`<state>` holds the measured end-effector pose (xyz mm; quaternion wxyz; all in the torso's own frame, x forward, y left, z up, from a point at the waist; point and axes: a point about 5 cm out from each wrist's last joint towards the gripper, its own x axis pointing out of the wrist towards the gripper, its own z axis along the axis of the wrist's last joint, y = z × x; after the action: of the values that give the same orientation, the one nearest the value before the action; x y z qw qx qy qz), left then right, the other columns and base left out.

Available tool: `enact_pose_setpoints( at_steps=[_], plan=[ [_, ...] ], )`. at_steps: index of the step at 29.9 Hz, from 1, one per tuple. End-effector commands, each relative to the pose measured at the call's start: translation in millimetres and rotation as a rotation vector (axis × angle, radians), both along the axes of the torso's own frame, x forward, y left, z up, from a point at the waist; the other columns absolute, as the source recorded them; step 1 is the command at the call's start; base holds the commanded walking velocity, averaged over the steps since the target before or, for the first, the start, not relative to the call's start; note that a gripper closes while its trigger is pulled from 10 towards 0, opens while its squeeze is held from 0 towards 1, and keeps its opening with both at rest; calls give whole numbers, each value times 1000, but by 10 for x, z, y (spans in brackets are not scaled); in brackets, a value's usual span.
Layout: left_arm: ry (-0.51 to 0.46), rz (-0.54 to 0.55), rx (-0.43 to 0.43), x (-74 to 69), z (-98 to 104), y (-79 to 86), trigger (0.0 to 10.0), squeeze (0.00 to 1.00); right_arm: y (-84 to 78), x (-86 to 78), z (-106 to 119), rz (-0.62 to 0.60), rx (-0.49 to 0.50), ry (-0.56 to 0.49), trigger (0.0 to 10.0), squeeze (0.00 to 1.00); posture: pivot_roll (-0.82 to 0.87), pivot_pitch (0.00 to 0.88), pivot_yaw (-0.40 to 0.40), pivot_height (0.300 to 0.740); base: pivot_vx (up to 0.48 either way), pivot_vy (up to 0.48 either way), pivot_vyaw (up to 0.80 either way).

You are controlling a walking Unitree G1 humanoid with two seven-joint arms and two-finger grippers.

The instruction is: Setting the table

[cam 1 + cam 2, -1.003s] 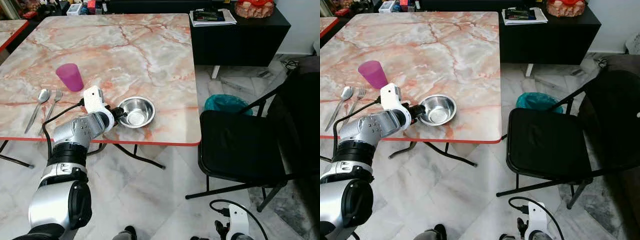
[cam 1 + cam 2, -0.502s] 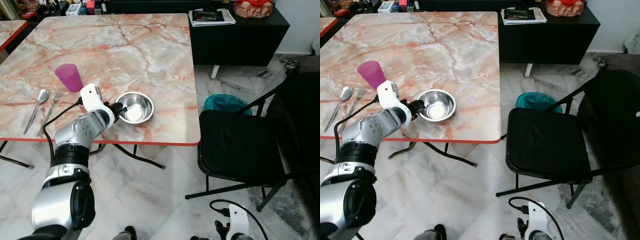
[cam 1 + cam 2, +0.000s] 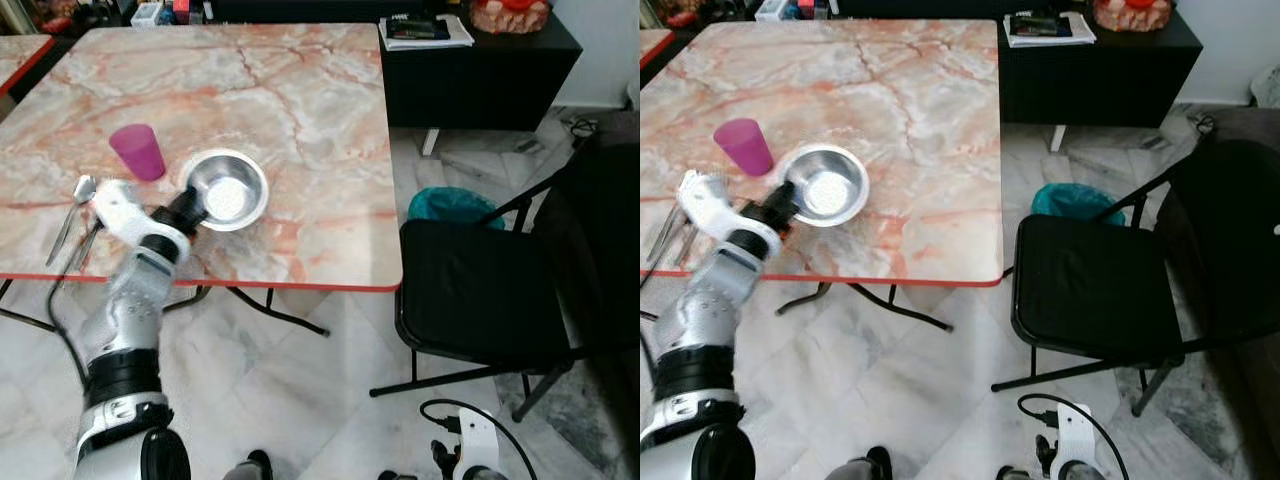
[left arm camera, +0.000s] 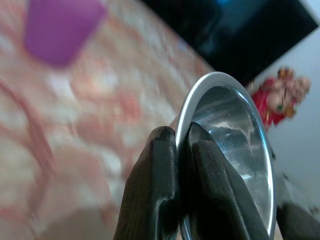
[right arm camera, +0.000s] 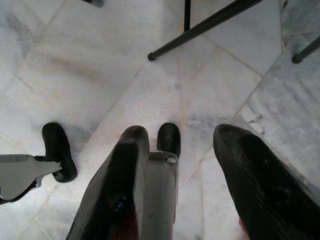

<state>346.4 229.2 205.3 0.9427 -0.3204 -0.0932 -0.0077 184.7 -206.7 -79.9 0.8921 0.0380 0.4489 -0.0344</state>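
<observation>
Head camera, left eye: I read the steel bowl point(image 3: 228, 189) as held up in the air well above the marble table point(image 3: 300, 110), with my left gripper point(image 3: 190, 207) clamped on its near-left rim; taking the purple cup point(image 3: 138, 152) as landmark, the bowl lies just beside it toward the black chair point(image 3: 500, 280), not touching. The spoon point(image 3: 72, 205) and fork point(image 3: 88, 240) lie on the near side of the cup, partly under my forearm, long axes running from the table's near edge toward the cup. Right eye: same layout; the bowl point(image 3: 826, 185) is apart from the cup point(image 3: 743, 146), and the arm reaches in from the red table edge. Left wrist: both black fingers point(image 4: 155, 190) pinch the bowl's rim point(image 4: 220, 145), one inside and one outside, the cup blurred beyond. Right wrist: my right gripper point(image 5: 185, 175) hangs over the floor tiles, fingers spread, holding nothing. Judgement: the coming placement turns on the bowl's gap to the cup; the left arm is the nearer and already holds it.
</observation>
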Motion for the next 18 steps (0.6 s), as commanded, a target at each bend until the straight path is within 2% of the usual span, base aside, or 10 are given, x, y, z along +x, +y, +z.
enact_pose_setpoints(
  at_steps=[1,3,4,6,7,8,11,16,18],
  plan=[
    [-63,95,51,-119,146,187,10000,0,-6,-71,-33,-6,-1,20,10000,0,29,182,30,740,0,0,0],
    [-73,125,69,-154,178,241,10000,0,-6,-71,-33,-6,-1,20,10000,0,29,182,30,740,0,0,0],
    [-94,230,127,-274,263,427,10000,0,-6,-69,-32,-5,-1,19,10000,0,31,182,29,740,0,0,0],
    [-103,292,168,-359,313,536,10000,0,-6,-68,-32,-5,-2,19,10000,0,37,181,28,740,0,0,0],
    [-89,366,236,-430,338,645,10000,0,-6,-67,-32,-5,-2,19,10000,0,40,182,28,740,0,0,0],
    [-89,366,236,-430,338,645,10000,0,-6,-67,-32,-5,-2,19,10000,0,40,182,28,740,0,0,0],
    [-46,515,400,-590,360,849,10000,0,-6,-65,-30,-1,-3,19,10000,0,49,180,27,740,0,0,0],
    [138,767,653,-788,307,1138,10000,0,-2,-60,-28,3,-3,17,10000,0,51,176,27,740,0,0,0],
    [156,811,690,-828,307,1184,10000,0,-2,-58,-28,2,-2,17,10000,0,55,173,26,740,0,0,0]
  ],
)
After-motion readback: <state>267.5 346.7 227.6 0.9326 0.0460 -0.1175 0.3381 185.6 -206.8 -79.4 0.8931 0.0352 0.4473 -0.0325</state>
